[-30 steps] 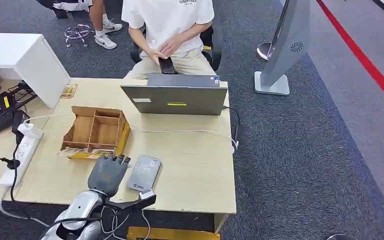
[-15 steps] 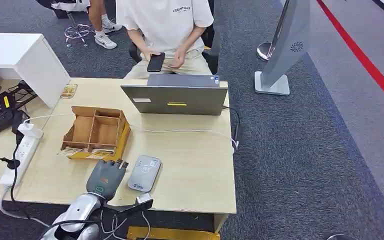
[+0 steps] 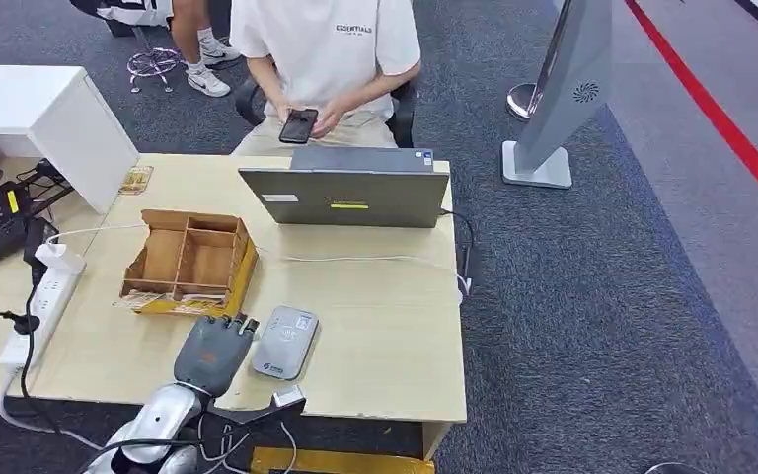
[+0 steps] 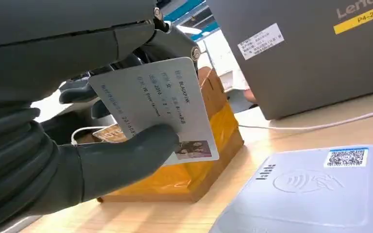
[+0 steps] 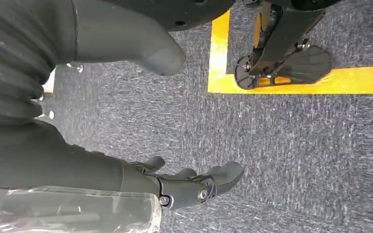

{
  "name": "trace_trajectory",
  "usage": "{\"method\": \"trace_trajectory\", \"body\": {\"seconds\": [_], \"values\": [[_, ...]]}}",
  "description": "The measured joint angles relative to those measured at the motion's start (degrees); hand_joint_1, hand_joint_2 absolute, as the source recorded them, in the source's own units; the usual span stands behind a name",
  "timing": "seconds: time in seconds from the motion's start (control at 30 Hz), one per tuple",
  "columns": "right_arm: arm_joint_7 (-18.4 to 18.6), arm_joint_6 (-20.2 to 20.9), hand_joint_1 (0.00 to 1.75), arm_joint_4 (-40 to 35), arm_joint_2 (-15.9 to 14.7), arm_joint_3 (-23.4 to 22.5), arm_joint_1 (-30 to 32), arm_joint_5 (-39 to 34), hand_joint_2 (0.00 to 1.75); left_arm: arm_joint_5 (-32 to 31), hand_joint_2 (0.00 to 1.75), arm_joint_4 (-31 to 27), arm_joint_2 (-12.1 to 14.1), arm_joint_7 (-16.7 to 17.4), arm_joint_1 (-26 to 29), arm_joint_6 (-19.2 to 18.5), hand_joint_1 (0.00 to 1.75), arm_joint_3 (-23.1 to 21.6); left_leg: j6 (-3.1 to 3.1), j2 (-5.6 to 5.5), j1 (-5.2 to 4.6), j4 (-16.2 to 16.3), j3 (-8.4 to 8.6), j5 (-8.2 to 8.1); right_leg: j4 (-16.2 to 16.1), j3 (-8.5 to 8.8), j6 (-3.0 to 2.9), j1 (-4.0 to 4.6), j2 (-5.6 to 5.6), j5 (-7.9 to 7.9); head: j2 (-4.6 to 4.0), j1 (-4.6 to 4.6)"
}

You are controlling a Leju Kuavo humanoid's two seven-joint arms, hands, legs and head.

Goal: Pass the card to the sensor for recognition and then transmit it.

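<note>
My left hand [image 3: 212, 352] hovers over the near edge of the wooden table, just left of the grey card sensor [image 3: 285, 342]. In the left wrist view that hand [image 4: 77, 121] pinches a white printed card [image 4: 160, 104] between thumb and fingers, held upright and apart from the sensor [image 4: 311, 191], which lies flat with a QR sticker on top. My right hand [image 5: 175, 187] hangs over the blue carpet with its fingers spread and nothing in it.
A wooden compartment box [image 3: 189, 262] stands just beyond my left hand. A grey laptop [image 3: 347, 190] sits at the table's far side, with a seated person [image 3: 326, 59] holding a phone behind it. A white power strip [image 3: 39, 301] lies at the left.
My left hand drew back slightly toward the near table edge and then held beside the sensor. The person behind the laptop raised a phone and shifted left.
</note>
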Motion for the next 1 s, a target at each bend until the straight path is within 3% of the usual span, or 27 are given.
{"method": "trace_trajectory", "body": {"seconds": [0.7, 1.0], "values": [[1.2, 0.0, 0.00, -0.1, 0.5, 0.5, -0.2, 1.2, 1.75, -0.3, 1.75, 0.1, -2.8, -1.4, -0.8, 0.2, 1.75, -2.7, 0.00, 0.00, 0.00, 0.0, 0.00, 0.00, 0.0, -0.01, 0.00, 0.00, 0.00, 0.00, 0.00, 0.00], [2.1, 0.0, 0.00, -0.1, 0.5, 0.5, -0.2, 1.4, 1.75, 0.9, 1.75, 3.6, -3.1, 1.6, -0.6, -3.2, 1.75, -2.8, 0.00, 0.00, 0.00, 0.0, -0.02, 0.00, 0.0, -0.02, 0.00, 0.00, 0.00, 0.00, 0.00, -0.02]]}}
